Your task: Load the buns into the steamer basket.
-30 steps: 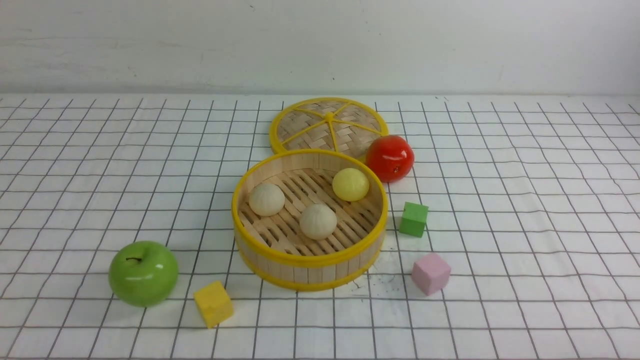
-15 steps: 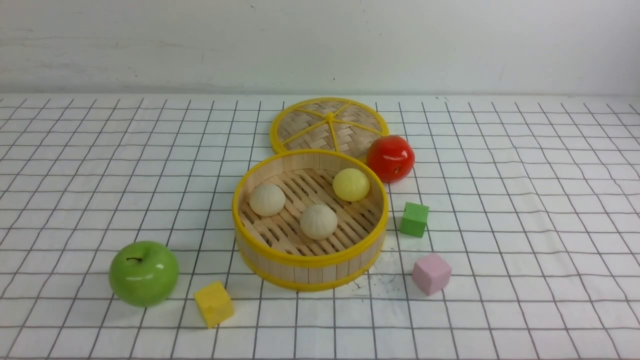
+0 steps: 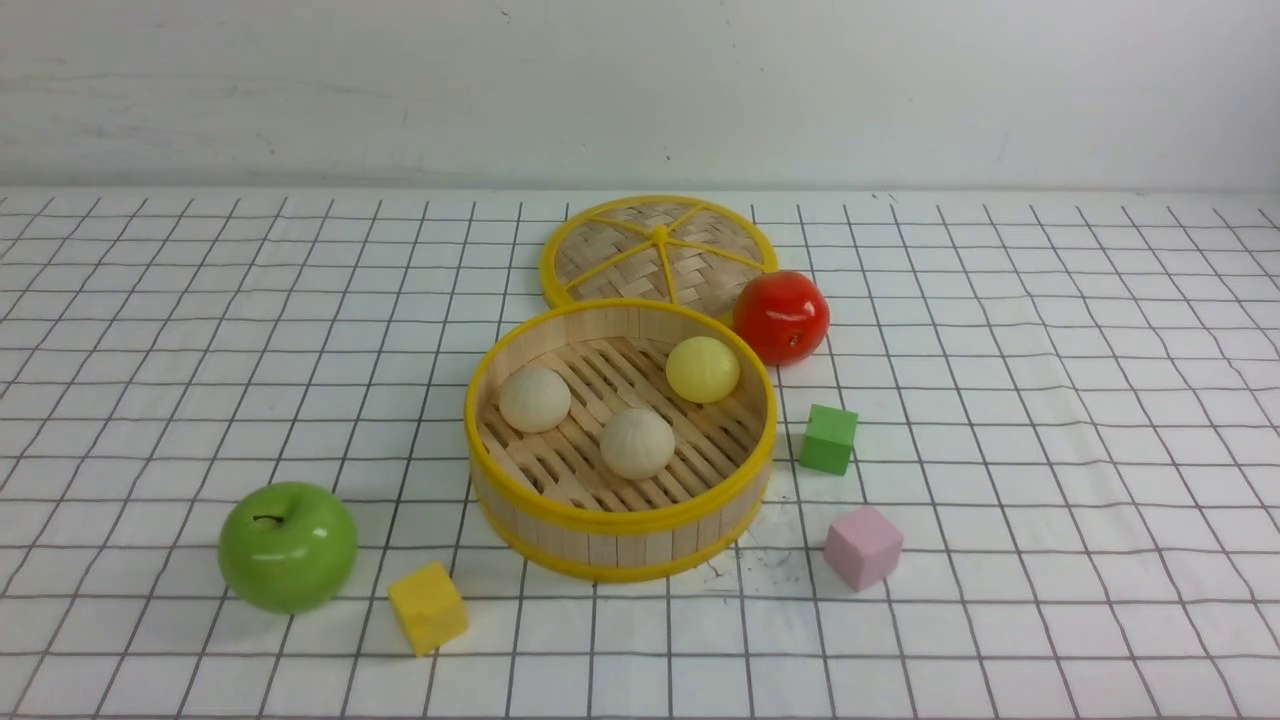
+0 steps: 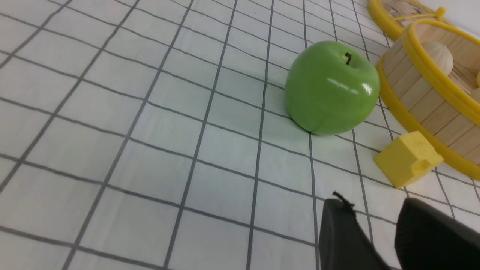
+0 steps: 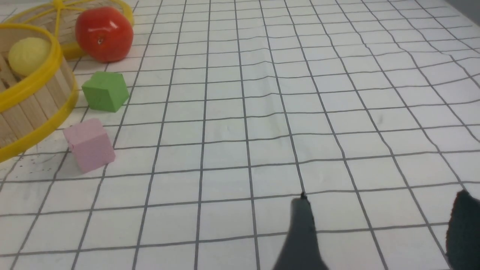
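From the front, the steamer basket (image 3: pixel 620 440) sits at the middle of the gridded counter (image 3: pixel 1050 420) with all three buns inside on its slatted floor: a cream bun (image 3: pixel 534 398) at about 9 o'clock, a second cream bun (image 3: pixel 637 442) near the centre toward 6 o'clock, and a yellow bun (image 3: pixel 703 369) at about 2 o'clock, none touching another. The woven lid (image 3: pixel 657 250) lies flat just past the basket at 12 o'clock, a red apple (image 3: pixel 781 316) beside the rim at 2 o'clock, a green cube (image 3: pixel 829 438) at 3 o'clock, a pink cube (image 3: pixel 863 546) at 4 o'clock, a yellow cube (image 3: pixel 427 607) at 7 o'clock and a green apple (image 3: pixel 288 546) at 8 o'clock; neither arm shows here, so the task looks complete. In the left wrist view the left gripper (image 4: pixel 378 228) hangs over bare cloth near the yellow cube, its jaws a narrow gap apart and holding nothing, with one cream bun peeking over the basket wall. In the right wrist view the right gripper (image 5: pixel 378 225) has its jaws spread wide and empty, well apart from the pink cube and the basket, where the yellow bun shows behind the rim. The buns look light, matte and probably a little soft, so a gentle pinch across the widest part of the dome should hold without slipping; the basket looks stiff and light, best taken by its rim.
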